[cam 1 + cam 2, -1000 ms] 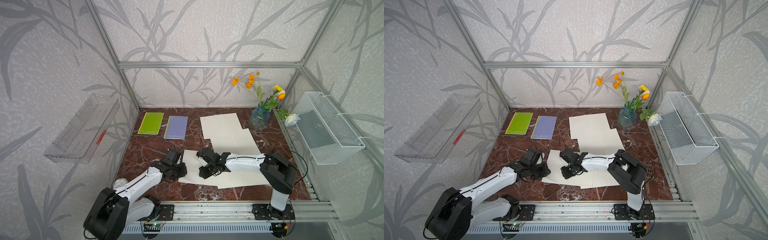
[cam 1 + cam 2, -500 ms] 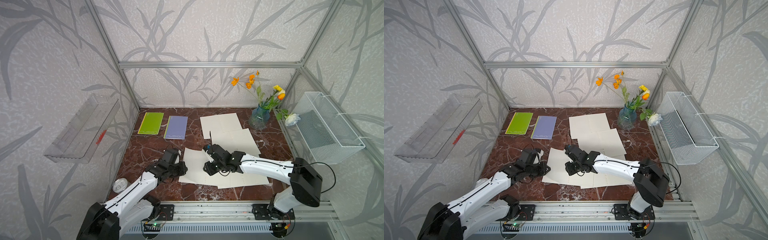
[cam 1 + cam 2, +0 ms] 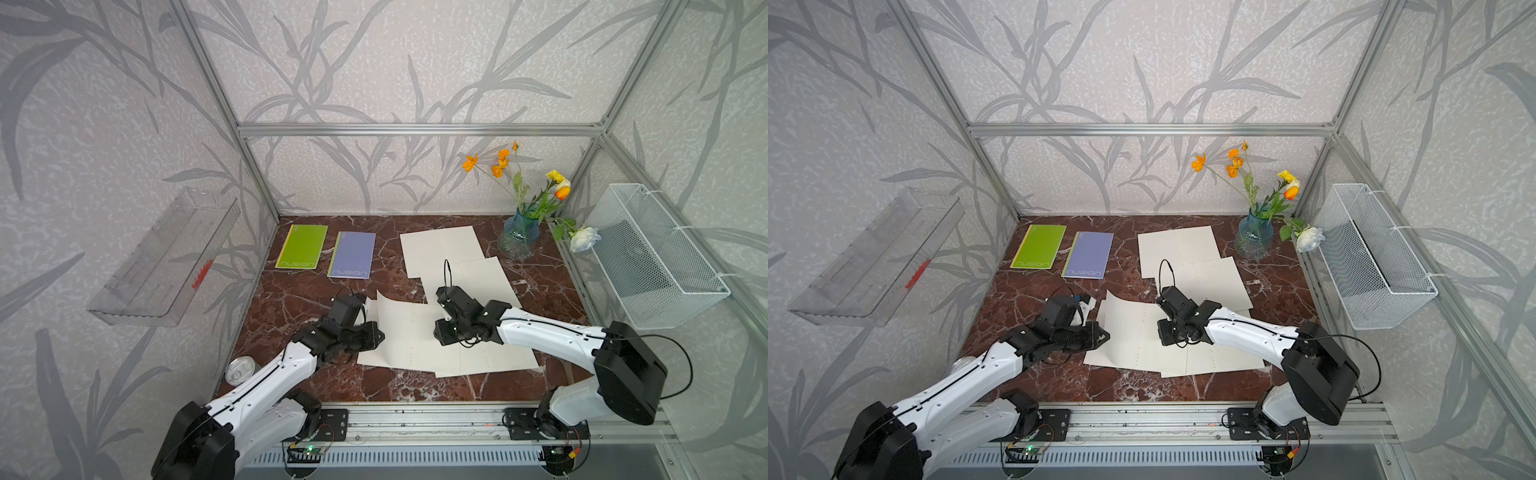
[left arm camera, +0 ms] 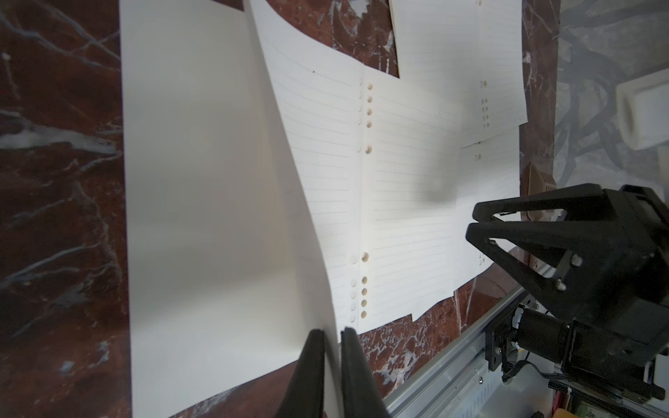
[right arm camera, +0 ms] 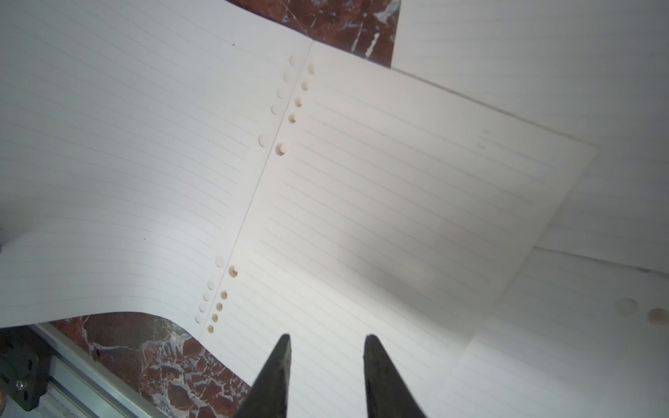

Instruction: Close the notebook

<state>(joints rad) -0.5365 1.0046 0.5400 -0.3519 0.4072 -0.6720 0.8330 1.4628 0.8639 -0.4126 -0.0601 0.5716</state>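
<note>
Left fingers (image 4: 314,365) pinch the notebook (image 3: 419,336) page edge; right fingers (image 5: 380,372) stand slightly apart, empty. Fast folding risks tearing or slipping.

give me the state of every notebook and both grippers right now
front notebook: open, left page lifted
left gripper: shut on that page's edge
right gripper: open, above the right page
middle notebook: open, flat
back notebook: open, flat
green notebook: closed
purple notebook: closed

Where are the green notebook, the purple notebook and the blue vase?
green notebook (image 3: 302,246), a top view, middle of its cover.
purple notebook (image 3: 353,254), a top view, middle of its cover.
blue glass vase (image 3: 517,237), a top view, its round belly.
</note>
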